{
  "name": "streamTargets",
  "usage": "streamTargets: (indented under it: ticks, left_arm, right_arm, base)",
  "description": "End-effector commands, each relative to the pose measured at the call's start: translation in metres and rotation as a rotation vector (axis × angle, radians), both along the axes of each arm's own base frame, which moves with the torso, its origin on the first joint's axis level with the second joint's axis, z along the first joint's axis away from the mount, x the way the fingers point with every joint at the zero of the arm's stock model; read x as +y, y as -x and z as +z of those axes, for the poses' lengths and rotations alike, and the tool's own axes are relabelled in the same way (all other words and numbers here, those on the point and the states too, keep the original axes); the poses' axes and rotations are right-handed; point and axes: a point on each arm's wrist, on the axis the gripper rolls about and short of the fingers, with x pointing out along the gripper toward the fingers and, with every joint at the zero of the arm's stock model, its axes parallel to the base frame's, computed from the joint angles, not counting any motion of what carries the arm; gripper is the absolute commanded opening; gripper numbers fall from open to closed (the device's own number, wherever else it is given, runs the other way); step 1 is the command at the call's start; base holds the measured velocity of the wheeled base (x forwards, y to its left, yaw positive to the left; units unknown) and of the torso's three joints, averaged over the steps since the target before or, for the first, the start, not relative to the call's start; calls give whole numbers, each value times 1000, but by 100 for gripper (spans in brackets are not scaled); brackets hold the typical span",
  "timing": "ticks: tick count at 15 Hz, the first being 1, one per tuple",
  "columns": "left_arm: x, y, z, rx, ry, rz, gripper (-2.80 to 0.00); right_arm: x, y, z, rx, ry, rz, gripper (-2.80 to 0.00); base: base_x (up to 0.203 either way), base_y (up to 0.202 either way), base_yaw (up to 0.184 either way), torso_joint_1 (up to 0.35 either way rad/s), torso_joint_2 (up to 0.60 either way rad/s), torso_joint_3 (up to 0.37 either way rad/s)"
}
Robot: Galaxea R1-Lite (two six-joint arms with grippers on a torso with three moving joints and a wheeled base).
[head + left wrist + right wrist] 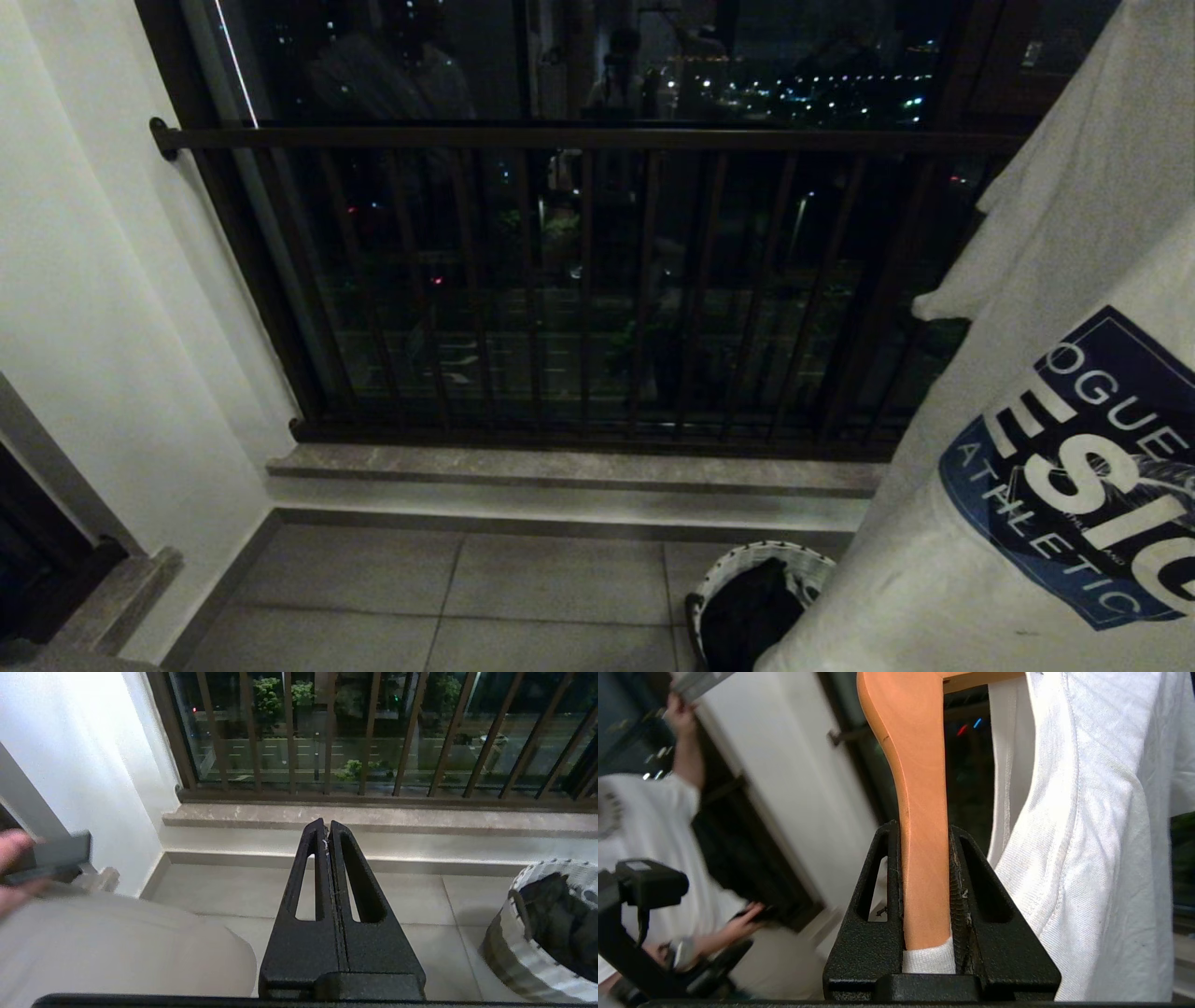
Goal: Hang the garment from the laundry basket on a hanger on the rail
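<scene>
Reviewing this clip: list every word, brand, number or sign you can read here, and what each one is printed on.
"OGUE", top line of the blue emblem on the white T-shirt; cut off by the frame edge.
"ESIG", big white letters across the emblem; partly cut off.
"ATHLETIC", curved along the emblem's lower edge.
A tiny line under the big letters is too small to read.
Nothing readable on the laundry basket, the wooden hanger or the balcony railing.

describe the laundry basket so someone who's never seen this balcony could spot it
Below the dark balcony railing and stone step, on the tiled floor. The laundry basket is round, white and woven, holding dark cloth, beside the hanging white T-shirt.
</scene>
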Motion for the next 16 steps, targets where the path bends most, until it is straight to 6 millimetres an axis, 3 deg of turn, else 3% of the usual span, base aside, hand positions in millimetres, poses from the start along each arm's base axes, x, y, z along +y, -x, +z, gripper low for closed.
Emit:
streamTargets:
  ticks: [1,8,12,16]
  left_arm:
    - [0,-1,-2,7,0,1,-280]
    - [0,-1,-2,7,-8,1,-280]
    - [0,-1,-2,7,-8,1,-280]
    - [0,-1,-2,7,-9,1,-280]
  right_arm:
    - [4,-22,1,57,15,36,-280]
    - [27,-138,13,129,53,212,-280]
    - [38,-199,14,123,30,250,-280]
    - [42,-225,17,136,33,267,-280]
  base:
    - [0,0,0,218,-536,-330]
    - [0,0,0,243,-570,-332]
    - [0,0,0,48,-103,-61]
    - [0,0,0,0,0,0]
